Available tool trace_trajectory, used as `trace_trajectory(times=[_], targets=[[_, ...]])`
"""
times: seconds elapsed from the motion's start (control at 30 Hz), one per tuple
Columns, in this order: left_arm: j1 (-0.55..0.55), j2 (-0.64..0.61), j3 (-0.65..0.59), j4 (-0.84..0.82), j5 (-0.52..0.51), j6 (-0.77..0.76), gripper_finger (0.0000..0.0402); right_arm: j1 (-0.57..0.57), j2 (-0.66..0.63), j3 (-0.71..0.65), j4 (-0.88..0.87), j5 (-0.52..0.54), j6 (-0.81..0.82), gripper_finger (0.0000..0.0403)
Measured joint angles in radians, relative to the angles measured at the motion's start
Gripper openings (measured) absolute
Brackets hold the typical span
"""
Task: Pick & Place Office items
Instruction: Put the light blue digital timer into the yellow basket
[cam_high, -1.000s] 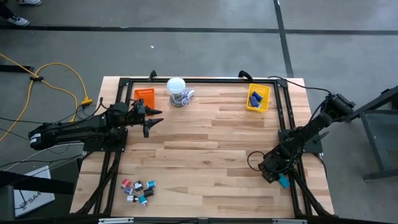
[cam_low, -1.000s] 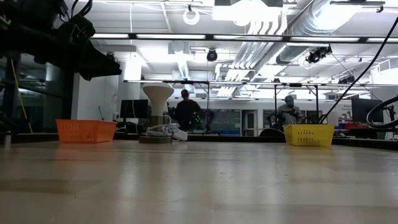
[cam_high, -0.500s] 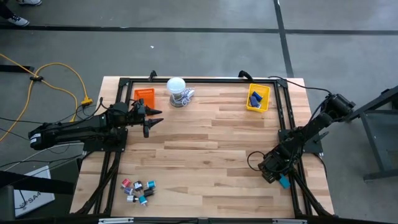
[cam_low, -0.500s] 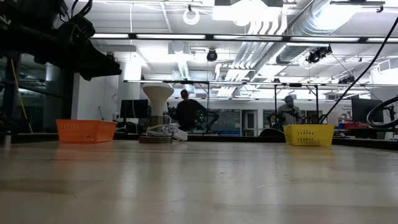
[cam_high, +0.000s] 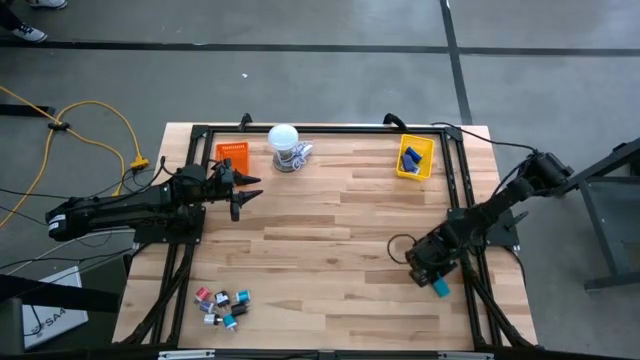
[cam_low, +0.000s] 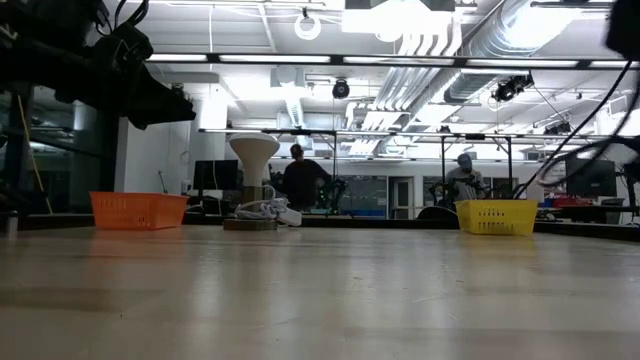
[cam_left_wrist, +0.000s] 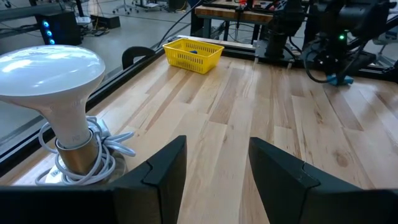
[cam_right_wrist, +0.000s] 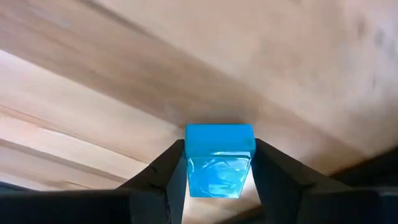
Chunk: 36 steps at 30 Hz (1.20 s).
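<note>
My right gripper (cam_high: 437, 284) is at the table's right near side, shut on a small blue block (cam_right_wrist: 219, 158), which also shows in the high view (cam_high: 441, 288). Several small red, black, teal and white bits (cam_high: 224, 304) lie on the table at the near left. More blue blocks lie in the yellow tray (cam_high: 414, 157) at the far right. My left gripper (cam_high: 250, 187) is open and empty, above the table's far left, just near of the orange tray (cam_high: 231, 154). My right gripper pinches the blue block by its two opposite sides (cam_right_wrist: 189, 163) between its two fingers. The block's end sticks out past the fingertips, over the wooden table; whether it touches the table cannot be told.
A white bulb-shaped object on a coil of white cord (cam_high: 286, 148) stands at the far edge between the two trays. A black frame (cam_high: 458, 200) runs round the table. People sit in the room behind (cam_low: 298, 180).
My right gripper, with the blue block, has moved a little toward the table's left and far side, away from the right frame rail. The left arm has kept still.
</note>
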Motion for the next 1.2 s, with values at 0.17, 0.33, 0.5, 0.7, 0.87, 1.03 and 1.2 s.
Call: trace_trajectory(times=[0.17,0.33,0.5,0.7,0.87,1.03,1.2], targets=[[0.0,0.0,0.0,0.0,0.0,0.0,0.0167,-0.132,-0.03,0.041,-0.09,0.087,-0.191,0.0145],[0.0,0.0,0.0,0.0,0.0,0.0,0.0167,-0.292,-0.071,0.127,-0.244,0.191,-0.408,0.0145],[0.0,0.0,0.0,0.0,0.0,0.0,0.0167,-0.457,-0.118,0.24,-0.365,0.338,-0.613,0.0145],[0.0,0.0,0.0,0.0,0.0,0.0,0.0167,-0.624,-0.143,0.324,-0.37,0.515,-0.812,0.0145],[0.0,0.0,0.0,0.0,0.0,0.0,0.0167,-0.74,-0.144,0.344,-0.333,0.615,-0.907,0.0145],[0.0,0.0,0.0,0.0,0.0,0.0,0.0167,-0.854,-0.144,0.346,-0.251,0.686,-0.958,0.0145],[0.0,0.0,0.0,0.0,0.0,0.0,0.0167,-0.971,-0.144,0.346,-0.159,0.7,-0.993,0.0145]])
